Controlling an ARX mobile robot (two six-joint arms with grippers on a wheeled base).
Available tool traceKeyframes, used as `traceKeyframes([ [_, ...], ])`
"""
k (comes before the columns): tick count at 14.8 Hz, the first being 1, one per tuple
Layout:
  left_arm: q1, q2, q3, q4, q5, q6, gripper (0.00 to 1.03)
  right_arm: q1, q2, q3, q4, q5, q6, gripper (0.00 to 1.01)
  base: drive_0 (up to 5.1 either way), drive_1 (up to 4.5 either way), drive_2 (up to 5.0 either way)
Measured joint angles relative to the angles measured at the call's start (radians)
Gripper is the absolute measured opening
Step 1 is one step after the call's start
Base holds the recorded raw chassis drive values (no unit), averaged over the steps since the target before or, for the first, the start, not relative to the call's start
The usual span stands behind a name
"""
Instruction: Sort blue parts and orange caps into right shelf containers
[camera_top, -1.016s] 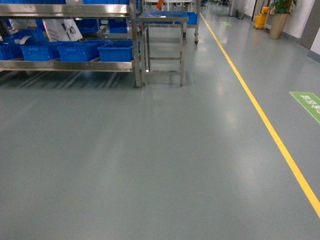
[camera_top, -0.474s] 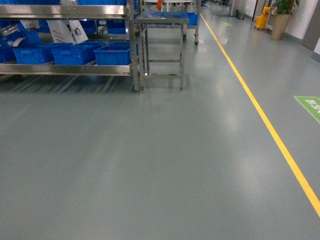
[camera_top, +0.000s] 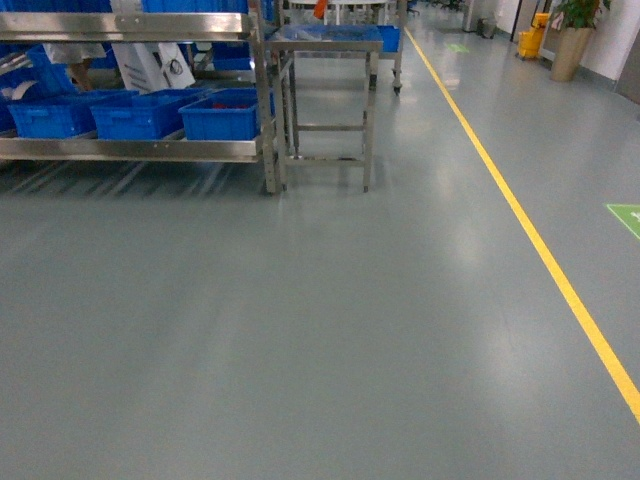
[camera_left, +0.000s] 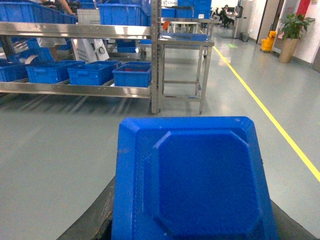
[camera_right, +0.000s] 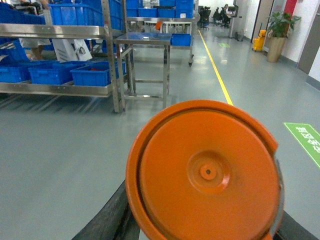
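Note:
In the left wrist view a blue part (camera_left: 200, 175), a flat piece with a raised octagonal panel, fills the lower frame, and my left gripper (camera_left: 190, 225) is shut on it, dark fingers (camera_left: 92, 222) showing at either side. In the right wrist view a round orange cap (camera_right: 205, 172) faces the camera end-on, with my right gripper (camera_right: 200, 225) shut on it. Blue crates (camera_top: 225, 112) stand in a row on the lower level of a steel rack (camera_top: 130, 150), far ahead on the left. Neither gripper shows in the head view.
A steel table (camera_top: 325, 40) carrying a blue tray stands just right of the rack's end post (camera_top: 268, 120). A yellow floor line (camera_top: 540, 250) runs along the right. Grey floor lies between me and the rack. A potted plant (camera_top: 570, 40) stands far right.
The rack and steel table sit lower and a little larger in the head view than a second ago; the whole scene has drifted as the base rolls toward them.

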Motion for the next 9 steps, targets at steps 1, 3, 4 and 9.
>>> traceKeyframes([
  [1, 0.000, 0.000, 0.000, 0.003, -0.002, 0.000, 0.44, 0.000, 0.000, 0.000, 0.008, 0.000, 0.000, 0.42, -0.1, 4.25, -4.4],
  [3, 0.000, 0.000, 0.000, 0.003, 0.000, 0.000, 0.44, 0.000, 0.000, 0.000, 0.003, 0.000, 0.000, 0.42, -0.1, 4.26, -4.4],
  [4, 0.000, 0.000, 0.000, -0.001, 0.000, 0.000, 0.44, 0.000, 0.000, 0.000, 0.001, 0.000, 0.000, 0.42, -0.1, 4.21, -4.4],
  [9, 0.000, 0.000, 0.000, 0.000, 0.000, 0.000, 0.44, 0.000, 0.000, 0.000, 0.002, 0.000, 0.000, 0.42, 0.0, 4.32, -4.3],
])
